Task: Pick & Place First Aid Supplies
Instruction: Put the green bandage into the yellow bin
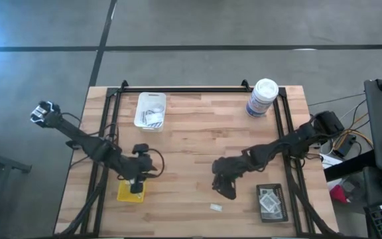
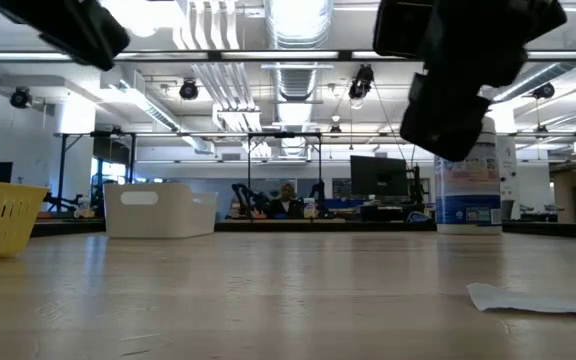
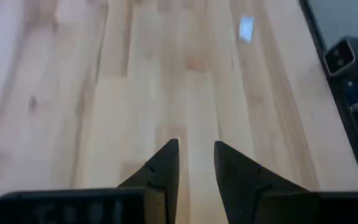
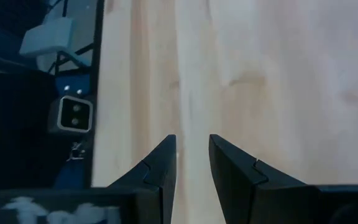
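Right gripper (image 1: 229, 192): where does it sit, and how are its fingers set?

It hangs low over the front of the wooden table (image 1: 197, 133), right of centre. Its wrist view shows the two dark fingers parted by a narrow gap, with only bare wood between them. It holds nothing.

What is nearest to it?

One loose first aid packet (image 1: 215, 207), small, pale and flat, lies on the wood just in front of the gripper and slightly toward the left arm's side. The two are near but apart. The low view shows the packet lying flat on the table, with the gripper well above it.

And farther out?

A black tray (image 1: 271, 218) with packets inside sits beside the gripper, toward the table's right front corner. A white tray (image 1: 142, 99), also holding packets, is at the far left. The left gripper (image 1: 136, 188) hovers over a yellow tray (image 1: 123, 194) at the left front, fingers narrowly apart and empty.

Which step is this?

It looks like the approach to a pick. The right gripper likely needs to move over the loose packet, descend until the fingertips meet the wood, and close on a very thin edge. The packet may slide rather than lift.
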Tool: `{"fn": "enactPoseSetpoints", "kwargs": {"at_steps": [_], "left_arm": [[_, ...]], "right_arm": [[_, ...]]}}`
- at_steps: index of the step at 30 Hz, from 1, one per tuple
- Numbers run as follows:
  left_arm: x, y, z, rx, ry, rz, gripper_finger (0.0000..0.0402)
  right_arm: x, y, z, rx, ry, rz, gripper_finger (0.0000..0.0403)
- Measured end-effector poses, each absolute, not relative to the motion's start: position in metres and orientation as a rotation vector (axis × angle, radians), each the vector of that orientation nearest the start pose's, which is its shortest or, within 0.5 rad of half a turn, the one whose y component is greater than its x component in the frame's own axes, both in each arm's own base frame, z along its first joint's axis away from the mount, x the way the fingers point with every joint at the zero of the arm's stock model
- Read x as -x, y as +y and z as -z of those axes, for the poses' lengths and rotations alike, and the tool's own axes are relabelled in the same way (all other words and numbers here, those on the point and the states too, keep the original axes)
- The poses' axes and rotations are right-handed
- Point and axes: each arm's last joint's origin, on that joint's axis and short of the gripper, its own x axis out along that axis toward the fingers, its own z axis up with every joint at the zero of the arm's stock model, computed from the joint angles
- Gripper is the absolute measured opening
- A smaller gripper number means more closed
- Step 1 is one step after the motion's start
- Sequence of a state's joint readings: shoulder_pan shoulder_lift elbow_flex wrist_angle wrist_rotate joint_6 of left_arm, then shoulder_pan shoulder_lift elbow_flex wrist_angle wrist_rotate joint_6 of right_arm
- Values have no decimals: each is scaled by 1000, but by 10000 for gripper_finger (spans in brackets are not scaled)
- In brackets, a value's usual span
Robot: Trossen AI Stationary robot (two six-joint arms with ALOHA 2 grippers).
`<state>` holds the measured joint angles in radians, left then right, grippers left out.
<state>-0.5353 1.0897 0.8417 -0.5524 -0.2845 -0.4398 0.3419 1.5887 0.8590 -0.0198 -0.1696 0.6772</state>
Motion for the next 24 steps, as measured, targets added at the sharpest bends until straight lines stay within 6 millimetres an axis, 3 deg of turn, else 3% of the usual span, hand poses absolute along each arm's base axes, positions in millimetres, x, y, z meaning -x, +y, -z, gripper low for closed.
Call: {"fn": "enactPoseSetpoints", "kwargs": {"at_steps": [10, 17, 24], "left_arm": [[-207, -80, -270, 50, 687, 7, 94], [-213, -62, -270, 52, 685, -67, 94], [-217, -60, -269, 31, 700, 46, 94]], "right_arm": [[-283, 152, -187, -676, 904, -278, 91], [-274, 168, -186, -802, 915, -180, 91], [-267, 179, -186, -869, 927, -147, 82]]}}
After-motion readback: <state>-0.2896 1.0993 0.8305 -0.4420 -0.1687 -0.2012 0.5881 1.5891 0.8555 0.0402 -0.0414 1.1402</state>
